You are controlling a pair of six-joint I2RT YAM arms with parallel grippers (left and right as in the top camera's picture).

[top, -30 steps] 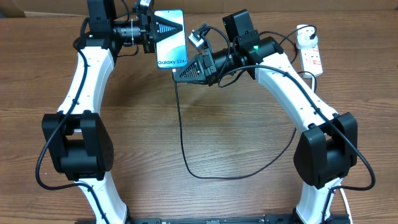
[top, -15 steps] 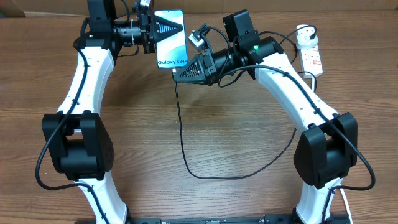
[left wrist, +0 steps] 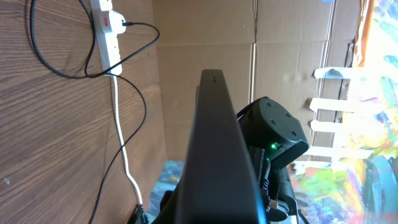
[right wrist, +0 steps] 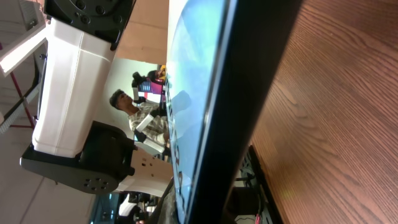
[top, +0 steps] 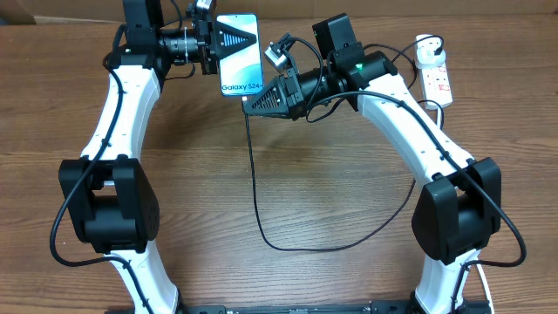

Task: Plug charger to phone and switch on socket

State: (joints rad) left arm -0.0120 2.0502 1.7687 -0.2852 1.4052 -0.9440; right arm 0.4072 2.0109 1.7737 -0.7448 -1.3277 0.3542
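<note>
The table [top: 331,174] is mid-brown with a streaked wood grain. The phone [top: 240,61] has a pale blue screen fading to white, dark lettering across its lower part, and a black edge. The charger [top: 254,174] is a black cable with a round white plug adapter. The socket [top: 438,83] is white with small red switches, and its cord [left wrist: 119,127] is white. The left arm [top: 122,113] and right arm [top: 410,122] are white shells with black joints. A green light [top: 358,65] glows on the right one.
</note>
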